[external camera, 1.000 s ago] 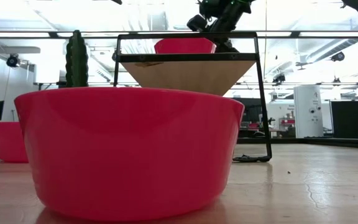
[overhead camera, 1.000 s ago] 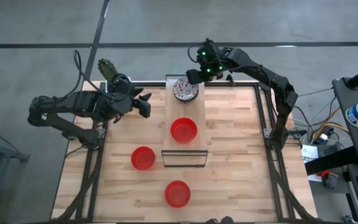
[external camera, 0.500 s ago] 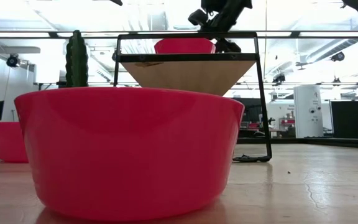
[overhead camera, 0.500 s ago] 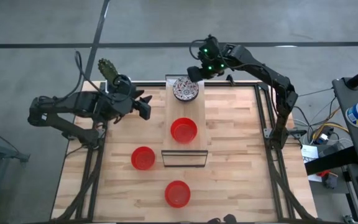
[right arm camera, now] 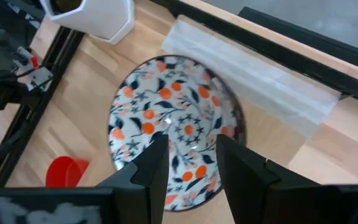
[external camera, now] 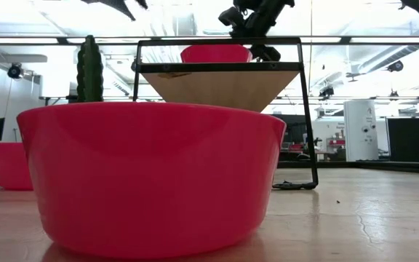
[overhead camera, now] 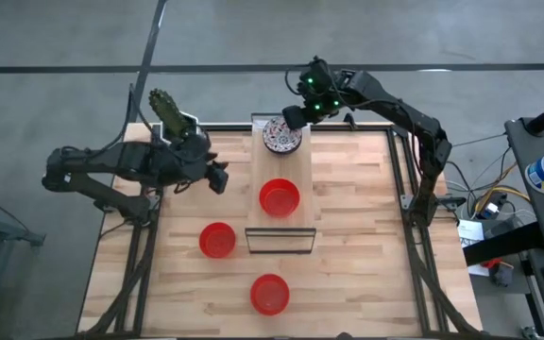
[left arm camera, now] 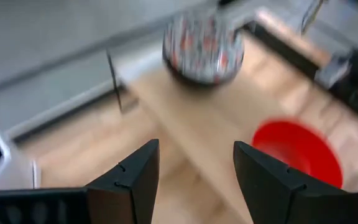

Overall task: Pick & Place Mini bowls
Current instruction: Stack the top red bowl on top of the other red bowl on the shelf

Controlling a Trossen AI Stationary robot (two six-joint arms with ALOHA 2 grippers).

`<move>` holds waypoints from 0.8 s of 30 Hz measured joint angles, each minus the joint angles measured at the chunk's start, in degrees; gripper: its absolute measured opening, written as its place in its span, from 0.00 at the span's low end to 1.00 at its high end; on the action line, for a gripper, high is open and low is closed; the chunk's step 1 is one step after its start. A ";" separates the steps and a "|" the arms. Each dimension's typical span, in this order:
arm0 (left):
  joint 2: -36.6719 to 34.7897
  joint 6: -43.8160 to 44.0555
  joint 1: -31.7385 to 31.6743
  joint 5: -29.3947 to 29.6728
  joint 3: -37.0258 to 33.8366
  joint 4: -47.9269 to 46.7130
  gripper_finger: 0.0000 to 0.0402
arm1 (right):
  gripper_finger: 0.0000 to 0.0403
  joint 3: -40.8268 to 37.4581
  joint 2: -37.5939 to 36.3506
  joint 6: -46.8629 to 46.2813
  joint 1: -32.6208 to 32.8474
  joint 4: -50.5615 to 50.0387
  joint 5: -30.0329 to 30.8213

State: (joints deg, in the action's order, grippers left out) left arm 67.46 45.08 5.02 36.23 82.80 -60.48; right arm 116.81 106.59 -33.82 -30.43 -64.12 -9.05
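One patterned bowl (overhead camera: 281, 136) sits on the raised shelf (overhead camera: 296, 170); I hover the right claw (overhead camera: 294, 115) open and empty above it, while the left claw (overhead camera: 218, 178) sinks and turns, parted, empty.

A pale butcher-block wooden surface (overhead camera: 357, 236) stands on a grey concrete floor (overhead camera: 253, 33) crossed by dark seam lines; from table height, a bright room with long ceiling light strips (external camera: 355, 14) stretches behind; a white cabinet-like unit (external camera: 360, 129) stands far right; dark equipment (external camera: 406, 138) lines the back wall.
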 joint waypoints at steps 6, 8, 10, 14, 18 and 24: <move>-0.11 10.54 0.02 -10.91 -4.17 -10.10 0.49 | 0.30 2.53 -0.04 1.02 1.73 0.01 -1.53; -0.15 13.40 0.02 -14.59 -6.35 -11.57 0.49 | 0.29 3.88 -0.04 1.09 2.09 0.02 -1.61; -0.17 15.01 0.02 -17.98 -9.03 -11.50 0.49 | 0.28 5.31 -0.09 1.23 2.36 0.03 -1.65; -0.20 18.09 0.02 -23.49 -15.73 -10.96 0.49 | 0.28 8.33 -0.11 1.25 2.69 0.07 -1.62; -0.20 20.88 0.02 -28.45 -23.08 -9.60 0.49 | 0.28 11.33 -0.11 1.53 3.10 0.14 -1.54; -0.20 22.36 1.38 -35.81 -31.75 -0.20 0.49 | 0.27 13.76 -0.13 1.91 3.66 0.17 -1.48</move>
State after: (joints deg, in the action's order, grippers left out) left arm 67.26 67.44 6.40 0.42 51.05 -60.68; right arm 130.57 106.45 -31.91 -26.76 -63.95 -10.52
